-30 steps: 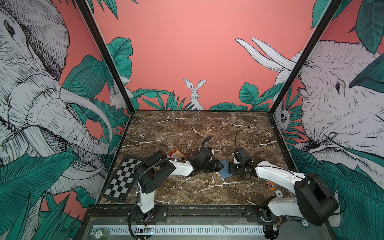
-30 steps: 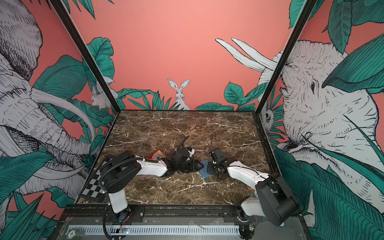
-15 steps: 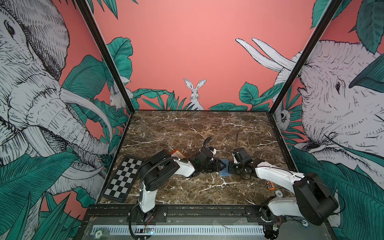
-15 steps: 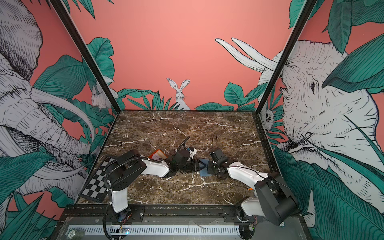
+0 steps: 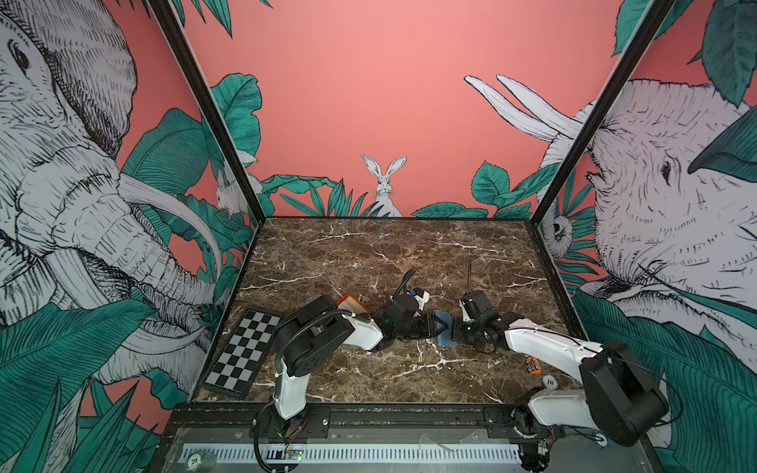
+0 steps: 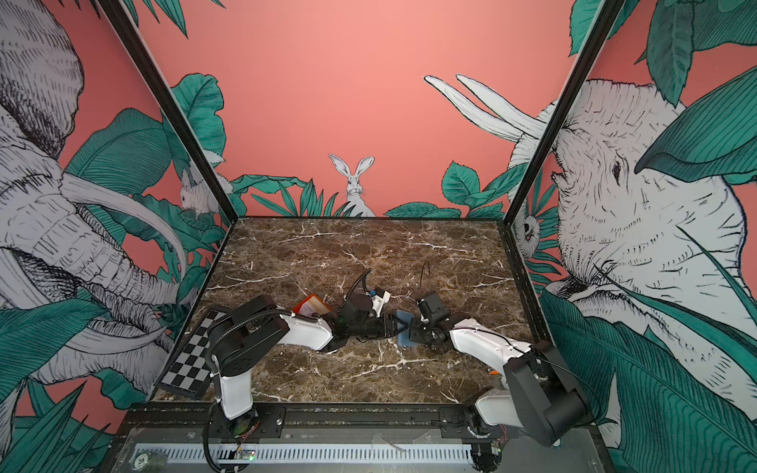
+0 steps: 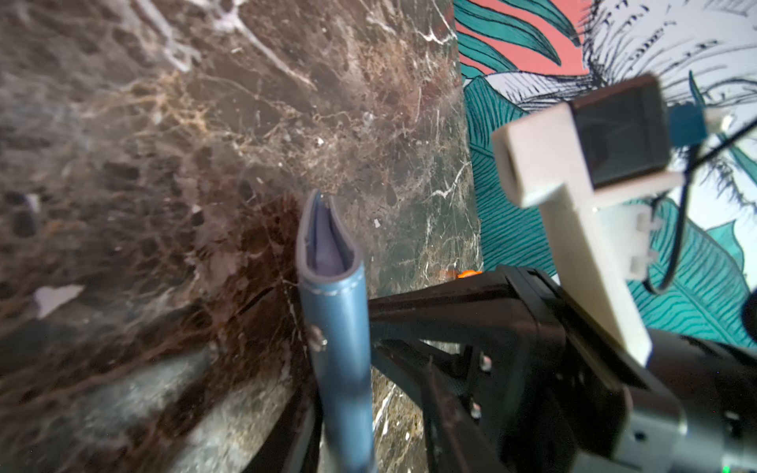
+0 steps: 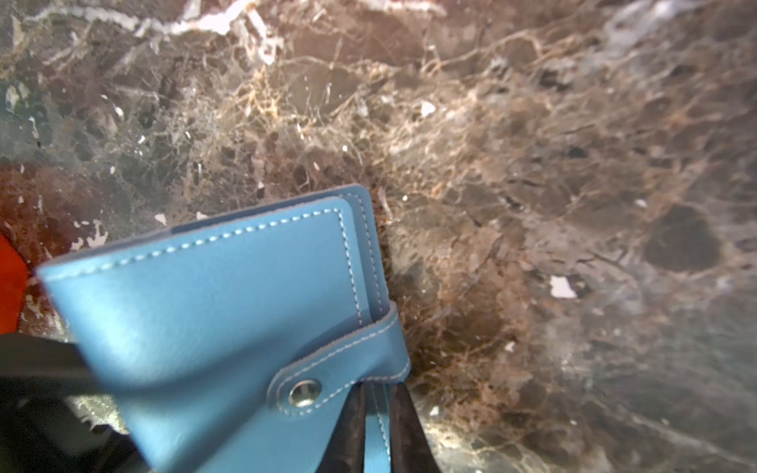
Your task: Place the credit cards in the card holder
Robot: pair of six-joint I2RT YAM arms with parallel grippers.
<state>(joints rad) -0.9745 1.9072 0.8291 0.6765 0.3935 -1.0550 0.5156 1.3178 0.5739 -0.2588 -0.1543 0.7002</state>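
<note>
In both top views the blue card holder [image 5: 445,340] is held roughly flat near the middle of the marble table [image 5: 389,254], between the left gripper [image 5: 436,327] and the right gripper [image 5: 456,332]; the credit cards [image 5: 353,306] lie in the orange tray [image 5: 343,298] behind the left arm. Left wrist view: the card holder runs edge-on between the left jaws; whether they clamp it I cannot tell. Right wrist view: the right fingers [image 8: 348,430] are pinched on the card holder's edge, beside its fastened snap tab [image 8: 327,368].

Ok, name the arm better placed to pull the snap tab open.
Right, likely: the right claw pinches the card holder beside its snap tab; the left claw straddles the body.
</note>
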